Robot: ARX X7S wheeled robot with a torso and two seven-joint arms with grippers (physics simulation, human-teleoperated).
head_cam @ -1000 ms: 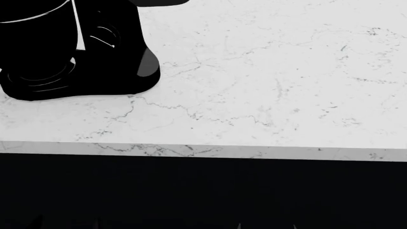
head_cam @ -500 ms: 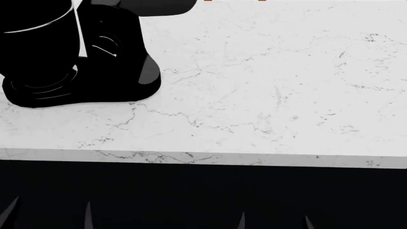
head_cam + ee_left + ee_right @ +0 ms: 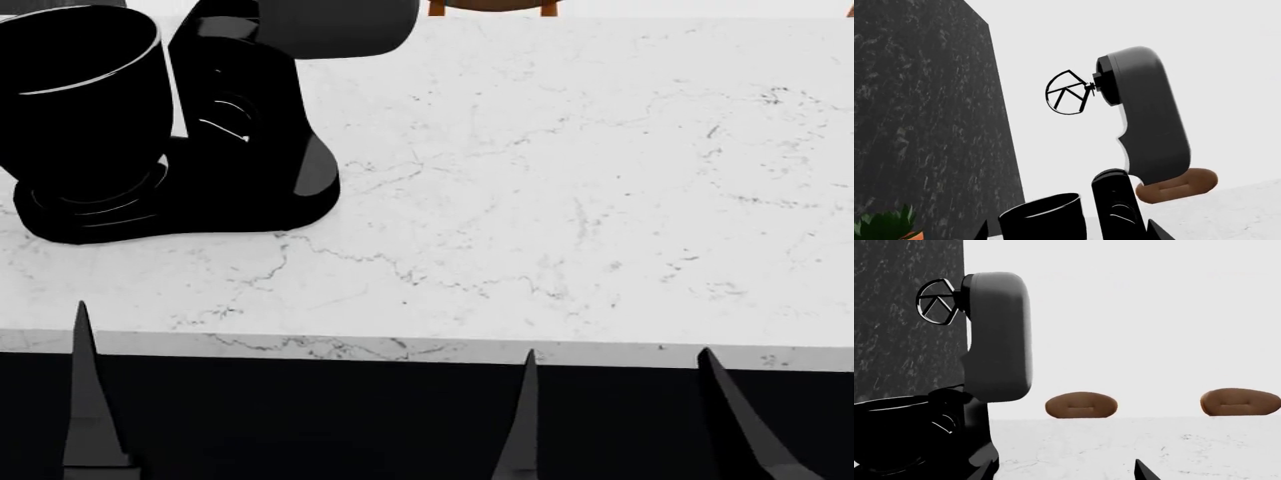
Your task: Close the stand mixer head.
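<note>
The stand mixer head [image 3: 1151,115] is a dark-grey rounded block, tilted up on end above the glossy black neck [image 3: 1117,210]. A wire whisk [image 3: 1067,92] sticks out of it. It also shows in the right wrist view [image 3: 1001,335] and at the top edge of the head view [image 3: 334,25]. The black bowl [image 3: 80,100] with a thin white rim sits on the mixer base at the counter's far left. My left gripper [image 3: 1067,236] is open, low in front of the mixer; one finger [image 3: 87,420] shows. My right gripper [image 3: 621,430] is open and empty below the counter's front edge.
The white marble counter [image 3: 574,200] runs right of the mixer, with its front edge [image 3: 400,345] close to my fingertips. Brown chairs [image 3: 1081,405] stand behind it. A dark marbled wall [image 3: 921,125] and a green plant [image 3: 884,225] are beside the mixer.
The head view has shifted, so the mixer sits lower in frame and its grey head shows. My fingertips have risen higher at the bottom edge.
</note>
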